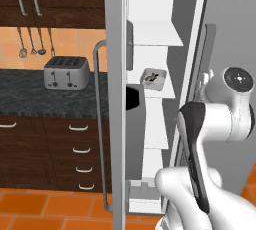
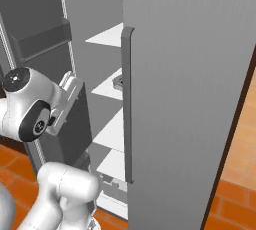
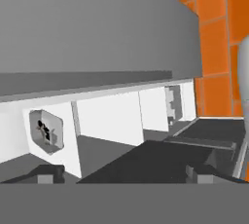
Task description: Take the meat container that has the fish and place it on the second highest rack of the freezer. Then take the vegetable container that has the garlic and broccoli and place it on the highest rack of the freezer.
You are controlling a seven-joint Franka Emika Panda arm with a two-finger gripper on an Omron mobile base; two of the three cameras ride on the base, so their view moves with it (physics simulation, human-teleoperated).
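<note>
**Fish tray shelved; pincer empty and spread**

Fingertips of the gripper [image 3: 124, 175] sit at the bottom of the hand view, set wide apart with nothing between them. I read the pincer as spread and holding nothing. The hand camera is rolled, so the shelves run as upright white panels across its picture.

Beyond the tips, to the far left in that rolled view, the meat container [image 3: 47, 131] rests against a white shelf, dark fish [image 3: 44, 129] inside. From the left base camera the same tray [image 1: 154, 78] lies on the second highest rack [image 1: 167, 93] of the freezer [image 1: 165, 29], with the highest rack [image 1: 160, 41] bare above it. So I judge the first placement done.

Relation that matters next: the tray lies ahead of the hand, deeper in the compartment, clear of the fingers. The arm must back out, I judge.

Hidden or unclear:
- From the right base camera the grey fridge door [image 2: 190, 99] covers most of the shelves; only the tray's edge [image 2: 118, 81] peeks out.
- Fish orientation too small to tell.
</note>
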